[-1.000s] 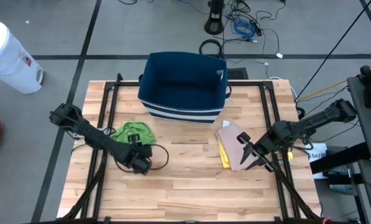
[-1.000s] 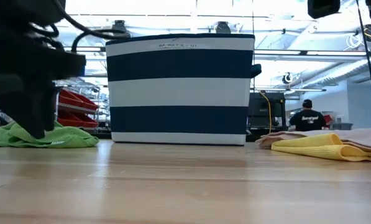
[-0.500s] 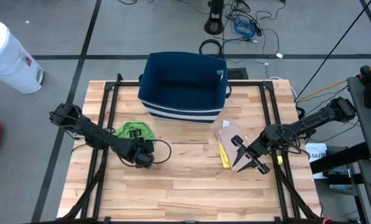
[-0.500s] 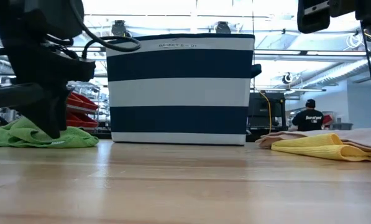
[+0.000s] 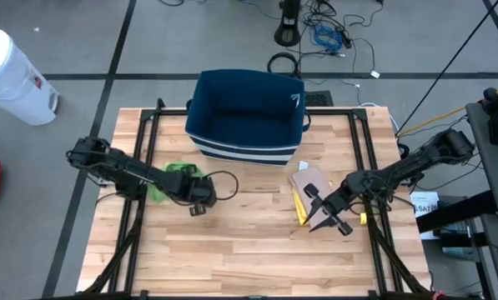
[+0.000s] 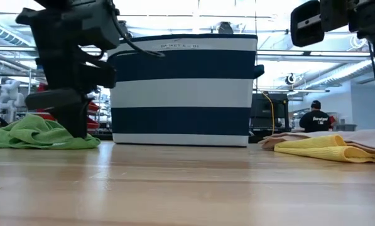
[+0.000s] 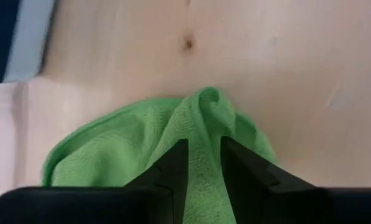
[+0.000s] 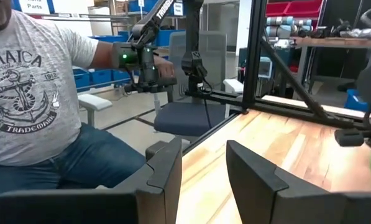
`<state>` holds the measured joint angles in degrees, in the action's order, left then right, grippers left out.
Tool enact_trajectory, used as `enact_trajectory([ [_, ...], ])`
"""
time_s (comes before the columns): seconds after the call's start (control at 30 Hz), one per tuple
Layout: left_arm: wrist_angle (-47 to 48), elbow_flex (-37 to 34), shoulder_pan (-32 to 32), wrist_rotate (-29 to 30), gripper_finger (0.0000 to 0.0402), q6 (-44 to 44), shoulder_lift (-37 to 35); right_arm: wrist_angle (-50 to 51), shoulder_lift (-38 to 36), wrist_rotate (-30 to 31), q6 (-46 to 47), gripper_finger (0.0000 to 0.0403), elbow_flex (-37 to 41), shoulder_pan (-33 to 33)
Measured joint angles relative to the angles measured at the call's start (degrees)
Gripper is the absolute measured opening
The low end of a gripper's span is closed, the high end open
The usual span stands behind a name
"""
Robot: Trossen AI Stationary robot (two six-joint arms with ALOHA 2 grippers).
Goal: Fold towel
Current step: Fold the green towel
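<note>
A crumpled green towel [image 5: 167,178] lies on the left half of the wooden table; in the low view, the green towel [image 6: 30,133] sits as a low heap. My left gripper [image 5: 200,202] points steeply down at the towel's right side and is closing on a raised fold [image 7: 201,121]. At the right, a folded pink towel [image 5: 309,183] lies on a yellow one [image 5: 299,210]. My right gripper [image 5: 315,211] hovers level above them, open, with nothing between its fingers [image 8: 173,168]. My left gripper is closing its two fingers around a raised fold of the green towel [image 7: 202,130], close to the towel's right edge. The fingers come from above, slanting steeply down. The rest of the towel lies slack on the table around them.
A navy basket with white stripes [image 5: 246,117] stands at the table's far middle. Black frame rails [image 5: 140,158] run along both sides of the table. A person in a grey shirt [image 8: 30,93] sits beyond the table's edge. Bare wood lies near the front edge [image 5: 249,258].
My left gripper has swung toward the table's right edge and a little toward the far edge, onto the green towel's right side. My right gripper has come down and toward the table's left, above the pink and yellow towels.
</note>
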<state>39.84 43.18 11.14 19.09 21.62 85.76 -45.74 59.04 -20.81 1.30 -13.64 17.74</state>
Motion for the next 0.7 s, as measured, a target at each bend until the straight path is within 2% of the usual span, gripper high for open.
enact_trajectory([
  [0.23,-6.9,-3.4,-3.1,-4.6,0.0098,-1.3,0.0,-1.2,2.3,0.0,0.2,0.0114,0.0,0.2],
  [0.4,-8.6,-4.9,-3.2,-3.4,0.0092,-0.9,-0.2,-1.3,3.4,0.1,-0.3,0.0114,0.0,1.0],
  [0.6,-7.7,-3.5,-2.2,-1.8,0.0020,-1.3,0.0,-1.2,4.3,1.5,0.3,0.0114,0.0,1.7],
  [0.7,-7.7,-1.5,-1.9,-1.9,0.0006,-2.6,0.1,-1.3,5.0,4.2,0.3,0.0114,0.0,2.3],
])
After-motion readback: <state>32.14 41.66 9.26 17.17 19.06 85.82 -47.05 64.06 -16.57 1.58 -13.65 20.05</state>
